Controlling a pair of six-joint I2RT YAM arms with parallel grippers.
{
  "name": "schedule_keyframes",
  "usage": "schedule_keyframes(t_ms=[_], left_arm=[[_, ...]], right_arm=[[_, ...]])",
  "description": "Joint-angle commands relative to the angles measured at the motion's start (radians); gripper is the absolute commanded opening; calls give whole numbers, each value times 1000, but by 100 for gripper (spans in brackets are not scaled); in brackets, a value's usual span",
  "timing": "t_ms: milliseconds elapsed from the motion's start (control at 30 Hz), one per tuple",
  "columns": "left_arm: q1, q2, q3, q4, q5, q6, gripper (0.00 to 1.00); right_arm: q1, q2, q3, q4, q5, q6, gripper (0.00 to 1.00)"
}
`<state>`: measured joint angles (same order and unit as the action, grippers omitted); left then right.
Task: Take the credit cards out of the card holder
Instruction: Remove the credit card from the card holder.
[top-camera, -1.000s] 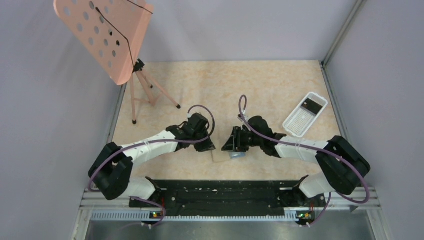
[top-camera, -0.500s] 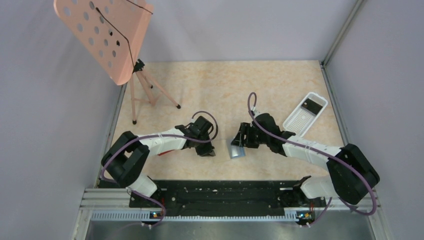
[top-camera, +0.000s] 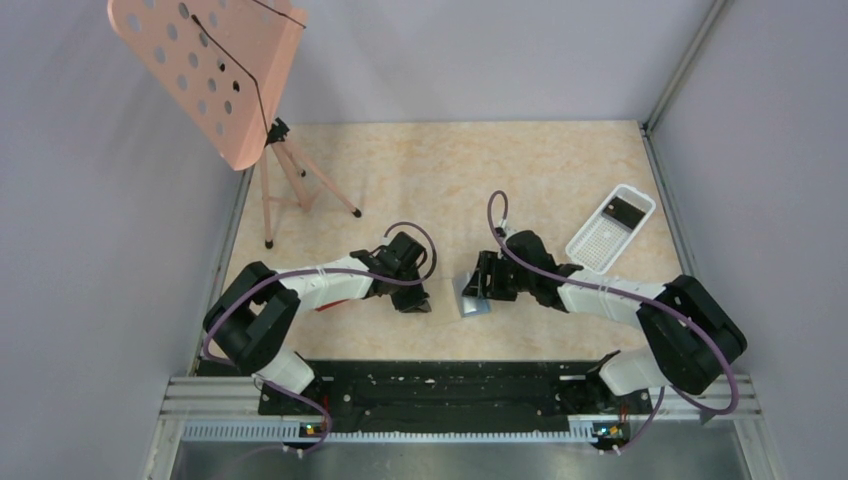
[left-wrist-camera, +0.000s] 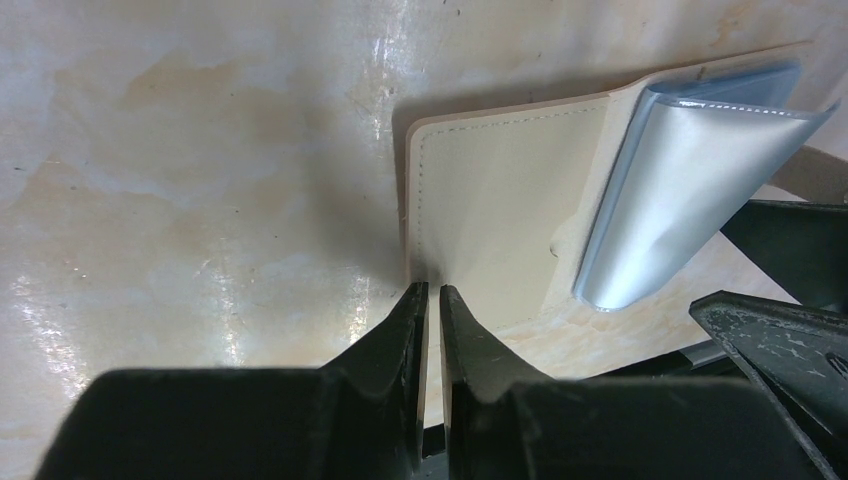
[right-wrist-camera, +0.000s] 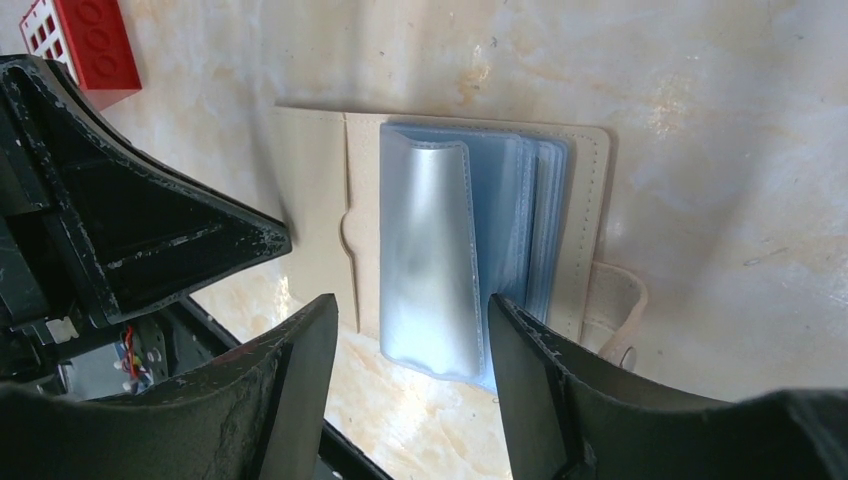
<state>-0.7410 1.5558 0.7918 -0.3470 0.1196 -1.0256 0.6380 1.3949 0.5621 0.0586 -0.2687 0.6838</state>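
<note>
Card holder (right-wrist-camera: 575, 200) lies open on the surface (right-wrist-camera: 700, 100) btw the two arms. Left fingers (left-wrist-camera: 400, 330) are nearly together, pinching the edge of its cream flap. Right fingers (right-wrist-camera: 300, 370) are spread wide w/ the blue-ish plastic sleeves (right-wrist-camera: 430, 250) bulging up right between them; one dark card (top-camera: 624, 211) sits in the white tray (top-camera: 598, 248) off to the right.

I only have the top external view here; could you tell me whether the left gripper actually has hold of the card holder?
Observer: Yes; the left wrist view shows the left gripper shut on the edge of the cream cover of the card holder.
Operator: Thank you, and the other arm?
Observer: The right gripper is open, with its fingers either side of a raised clear sleeve.
Operator: Is anything showing inside that sleeve?
Observer: I can make out nothing dark in it from the right wrist view.
</note>
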Motion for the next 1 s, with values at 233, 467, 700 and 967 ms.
schedule_keyframes(t_ms=[233, 467, 700, 967], left_arm=[[2, -20, -5, 18, 2, 9, 14], [2, -24, 1, 19, 6, 7, 14], [2, -34, -4, 17, 6, 6, 14], [2, -39, -3, 17, 8, 2, 14]], right_arm=[[-1, -45, 31, -81, 92, -73, 58], [-1, -41, 19, -74, 86, -71, 58], [-1, -58, 6, -39, 38, -52, 54], [0, -82, 32, -83, 38, -59, 50]])
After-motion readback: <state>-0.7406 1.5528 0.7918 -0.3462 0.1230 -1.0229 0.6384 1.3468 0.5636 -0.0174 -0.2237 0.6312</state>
